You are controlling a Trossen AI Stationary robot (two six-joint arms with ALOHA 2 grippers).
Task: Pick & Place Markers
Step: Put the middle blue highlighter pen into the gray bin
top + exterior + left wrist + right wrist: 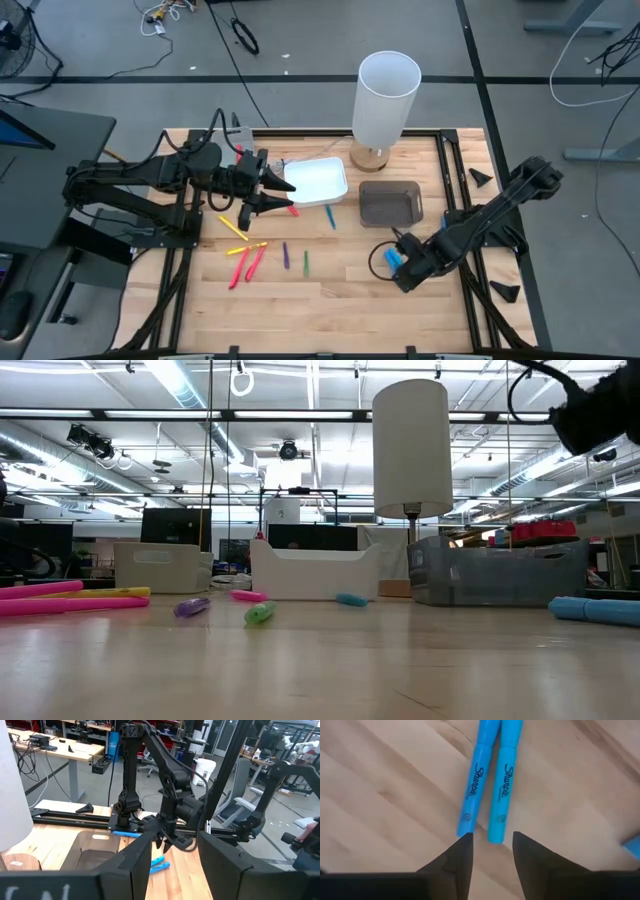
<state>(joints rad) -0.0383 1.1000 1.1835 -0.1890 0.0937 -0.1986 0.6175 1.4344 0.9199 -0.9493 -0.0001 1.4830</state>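
right wrist view: two blue markers side by side just ahead of parted jaws

Trays and a lamp on my table

My white tray sits beside the dark tray; a white-shaded lamp stands behind them on a wooden base.

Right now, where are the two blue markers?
High view: the blue markers lie on the table's right side, directly under the right gripper, just below the dark tray.

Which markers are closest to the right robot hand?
The two blue markers lying side by side, just ahead of the right gripper. The pink, yellow, green and purple ones lie over by the left arm.
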